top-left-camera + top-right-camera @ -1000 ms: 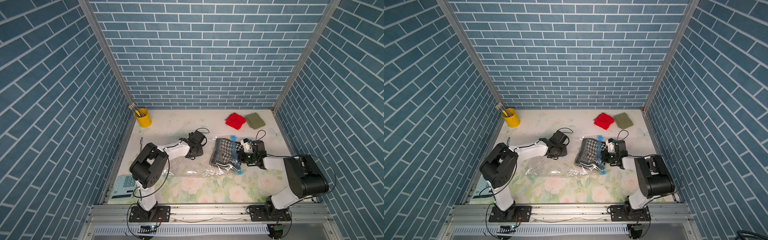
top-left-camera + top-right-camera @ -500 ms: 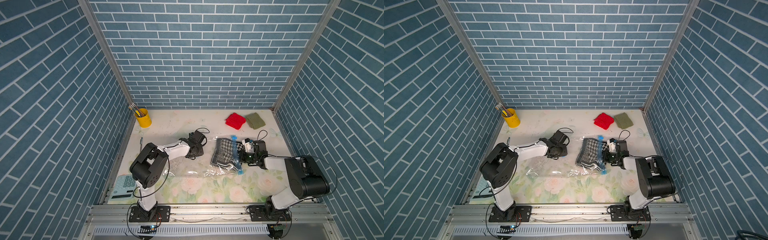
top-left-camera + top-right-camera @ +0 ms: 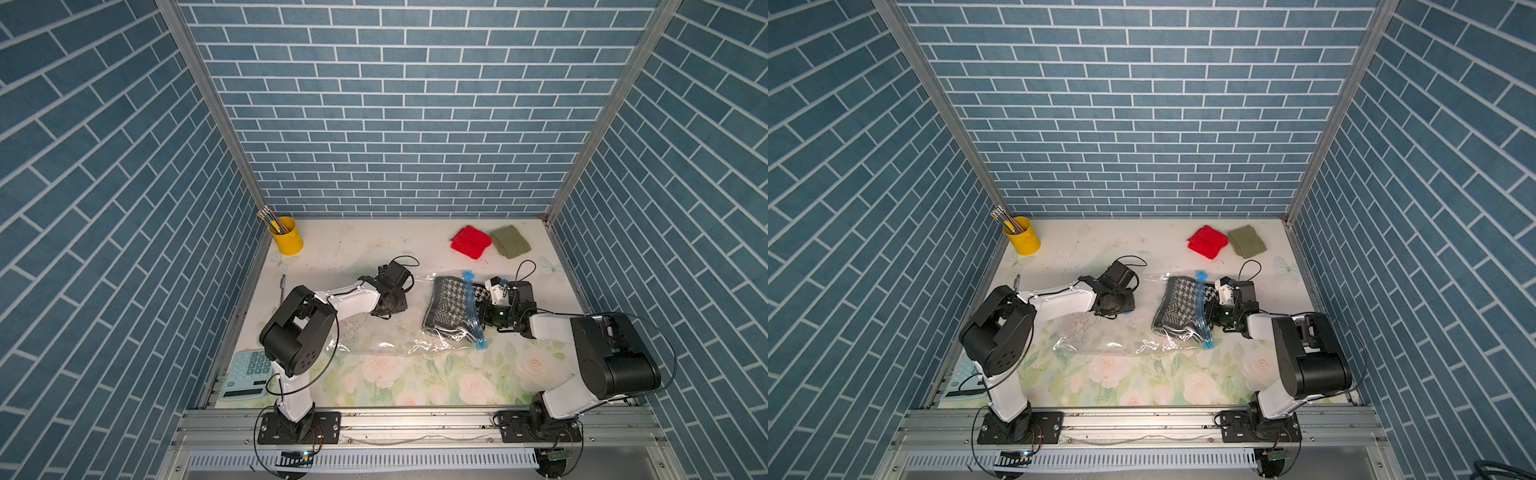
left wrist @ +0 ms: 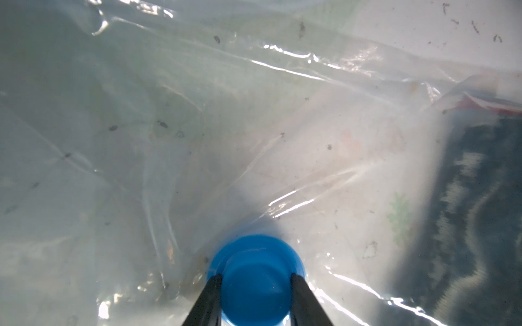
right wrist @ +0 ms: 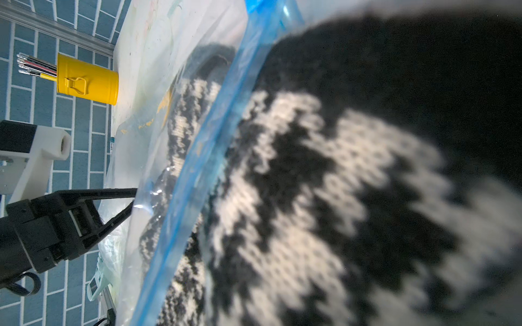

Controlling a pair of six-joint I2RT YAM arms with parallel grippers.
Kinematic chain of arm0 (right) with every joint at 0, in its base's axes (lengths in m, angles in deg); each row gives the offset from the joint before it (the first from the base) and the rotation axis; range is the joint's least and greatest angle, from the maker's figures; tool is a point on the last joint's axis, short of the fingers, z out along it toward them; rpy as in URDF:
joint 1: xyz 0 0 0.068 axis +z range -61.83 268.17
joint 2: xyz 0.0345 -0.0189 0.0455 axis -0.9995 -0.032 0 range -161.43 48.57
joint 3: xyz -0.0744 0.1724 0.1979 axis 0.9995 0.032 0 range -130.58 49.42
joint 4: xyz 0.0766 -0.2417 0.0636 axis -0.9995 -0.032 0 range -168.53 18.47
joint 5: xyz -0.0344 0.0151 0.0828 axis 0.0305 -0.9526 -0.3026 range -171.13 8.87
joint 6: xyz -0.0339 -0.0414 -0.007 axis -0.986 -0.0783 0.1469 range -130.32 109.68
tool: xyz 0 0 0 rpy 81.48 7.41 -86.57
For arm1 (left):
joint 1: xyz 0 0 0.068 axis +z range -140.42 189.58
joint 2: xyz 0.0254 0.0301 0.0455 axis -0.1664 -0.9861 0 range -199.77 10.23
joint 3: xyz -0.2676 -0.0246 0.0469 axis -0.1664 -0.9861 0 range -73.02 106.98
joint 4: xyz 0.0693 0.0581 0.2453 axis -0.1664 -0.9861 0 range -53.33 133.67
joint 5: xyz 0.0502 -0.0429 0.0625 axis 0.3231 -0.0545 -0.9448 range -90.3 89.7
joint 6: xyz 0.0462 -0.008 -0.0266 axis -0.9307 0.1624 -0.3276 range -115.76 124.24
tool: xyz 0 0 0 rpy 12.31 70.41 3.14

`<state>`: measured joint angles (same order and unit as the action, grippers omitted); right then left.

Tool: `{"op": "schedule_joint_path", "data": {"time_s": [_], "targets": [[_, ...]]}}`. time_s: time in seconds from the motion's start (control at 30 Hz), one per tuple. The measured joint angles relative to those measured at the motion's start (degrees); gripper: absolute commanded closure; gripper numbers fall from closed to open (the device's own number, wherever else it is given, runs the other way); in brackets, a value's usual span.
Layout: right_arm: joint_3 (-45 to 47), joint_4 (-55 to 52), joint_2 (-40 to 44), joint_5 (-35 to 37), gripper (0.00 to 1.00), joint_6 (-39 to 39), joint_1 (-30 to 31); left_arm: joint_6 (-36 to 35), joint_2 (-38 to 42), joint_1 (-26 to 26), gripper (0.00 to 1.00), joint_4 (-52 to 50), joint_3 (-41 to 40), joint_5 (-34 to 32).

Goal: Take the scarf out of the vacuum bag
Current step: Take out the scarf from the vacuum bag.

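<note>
Across the middle of the bench (image 3: 374,249) I have the vacuum bag (image 3: 374,338) lying crumpled and mostly flat. Its clear plastic reaches from beside the left arm over to the light-blue zip strip (image 3: 474,311) on the right arm's side. The scarf (image 3: 449,303), black-and-white houndstooth with a herringbone part, sits bunched inside the bag at the zip end. In both top views one end of it pokes out past the strip toward the right arm. My right hand (image 3: 487,311) is low on the bench at that loose end, closed almost tight. From its wrist camera the knit fills the middle and right of the picture, blurred and very near, so I cannot see the fingers themselves, but the hand reads as pinched on the scarf. My left hand (image 4: 256,276) is down on the bag's other part, partly closed. Its two black fingers (image 4: 214,293) press against either side of the round blue valve cap (image 4: 255,285), which it grips. Near the back wall, well apart from the bag, a red knit (image 3: 471,242) and a green knit (image 3: 510,241) lie just beside each other. A yellow cup (image 3: 286,239) of pencils stands in the back left corner, and a calculator (image 3: 249,374) lies at the front left edge.
</note>
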<state>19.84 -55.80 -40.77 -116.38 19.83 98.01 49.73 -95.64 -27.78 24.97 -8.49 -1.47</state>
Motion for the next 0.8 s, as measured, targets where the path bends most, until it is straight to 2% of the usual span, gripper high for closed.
{"op": "schedule_joint_path", "data": {"time_s": [0.8], "targets": [[0.0,-1.1,0.6,0.0,1.00,-0.5,0.0,0.0,0.7,0.6,0.98,1.4,-1.2,0.9]]}}
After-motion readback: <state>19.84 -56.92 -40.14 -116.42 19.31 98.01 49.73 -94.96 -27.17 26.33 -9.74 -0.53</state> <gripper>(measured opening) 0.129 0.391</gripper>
